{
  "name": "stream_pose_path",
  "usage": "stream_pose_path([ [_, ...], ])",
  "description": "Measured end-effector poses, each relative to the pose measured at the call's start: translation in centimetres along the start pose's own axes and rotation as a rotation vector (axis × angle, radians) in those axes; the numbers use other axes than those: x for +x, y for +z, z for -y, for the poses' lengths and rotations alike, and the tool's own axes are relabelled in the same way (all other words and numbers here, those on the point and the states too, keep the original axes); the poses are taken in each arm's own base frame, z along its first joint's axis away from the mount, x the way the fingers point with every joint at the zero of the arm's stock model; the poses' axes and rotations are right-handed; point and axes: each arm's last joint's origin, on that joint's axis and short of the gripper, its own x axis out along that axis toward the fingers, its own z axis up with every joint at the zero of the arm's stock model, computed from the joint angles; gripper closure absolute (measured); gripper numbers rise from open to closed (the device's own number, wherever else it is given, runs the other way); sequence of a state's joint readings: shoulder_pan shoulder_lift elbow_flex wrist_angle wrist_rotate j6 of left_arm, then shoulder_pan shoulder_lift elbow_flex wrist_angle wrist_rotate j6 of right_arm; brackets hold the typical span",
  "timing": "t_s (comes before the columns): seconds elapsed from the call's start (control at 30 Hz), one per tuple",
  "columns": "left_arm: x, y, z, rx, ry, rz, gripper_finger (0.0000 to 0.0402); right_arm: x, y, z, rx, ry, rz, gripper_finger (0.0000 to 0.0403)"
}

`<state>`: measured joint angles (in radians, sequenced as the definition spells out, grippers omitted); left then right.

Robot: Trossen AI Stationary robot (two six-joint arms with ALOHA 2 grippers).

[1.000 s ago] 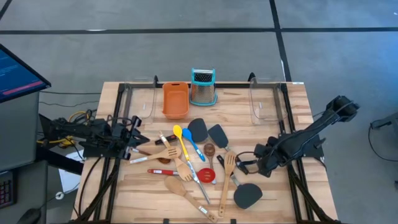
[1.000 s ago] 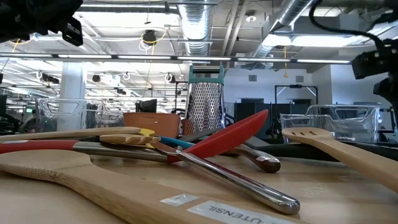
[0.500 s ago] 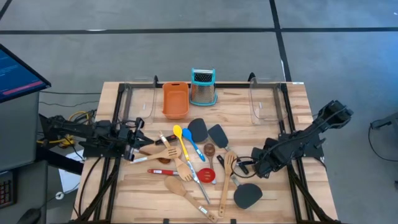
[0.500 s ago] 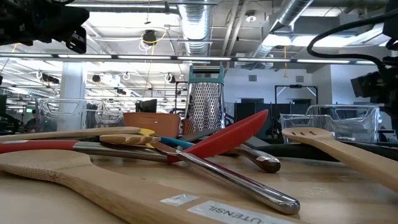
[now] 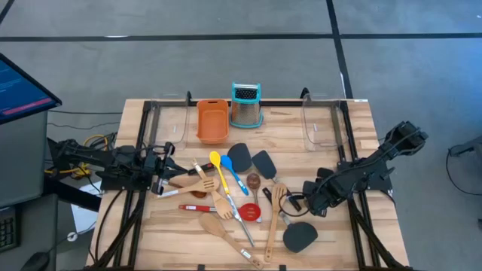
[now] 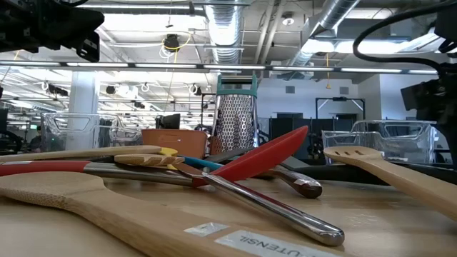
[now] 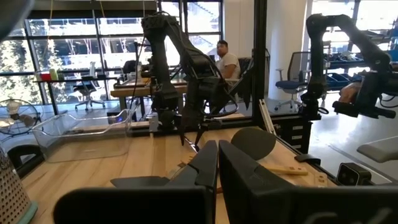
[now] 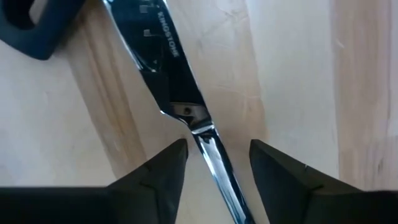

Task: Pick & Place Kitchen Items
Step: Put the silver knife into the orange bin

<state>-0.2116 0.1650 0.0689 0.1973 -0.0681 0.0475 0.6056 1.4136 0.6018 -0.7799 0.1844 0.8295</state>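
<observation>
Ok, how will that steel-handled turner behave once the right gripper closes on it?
Likely stiff: the turner has a solid-looking polished steel handle. Probably slippery inside the right gripper. Its broad black head may make it tip.

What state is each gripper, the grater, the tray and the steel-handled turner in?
Left gripper: shut, empty, at the table's left edge.
Right gripper: open, straddling the turner's steel handle.
Turner: flat on the table, not gripped yet.
Grater: upright.
Tray: empty.
</observation>
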Motion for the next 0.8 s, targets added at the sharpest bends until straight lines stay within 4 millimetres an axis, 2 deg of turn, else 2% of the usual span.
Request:
stream_pose_path([
  [0.2, 0.0, 0.0, 0.0, 0.0, -0.001, 0.0, 0.04, 0.0, 0.13, -0.17, 0.003, 0.02, 0.011, 0.0268],
  [0.53, 0.0, 0.04, 0.01, -0.001, -0.002, 0.004, 0.04, -0.05, 0.23, -0.4, 0.003, 0.054, 0.008, 0.0363],
  [0.8, 0.0, 0.06, 0.0, -0.001, -0.001, 0.006, 0.04, -0.3, 0.34, -0.53, 0.024, 0.069, -0.015, 0.0367],
])
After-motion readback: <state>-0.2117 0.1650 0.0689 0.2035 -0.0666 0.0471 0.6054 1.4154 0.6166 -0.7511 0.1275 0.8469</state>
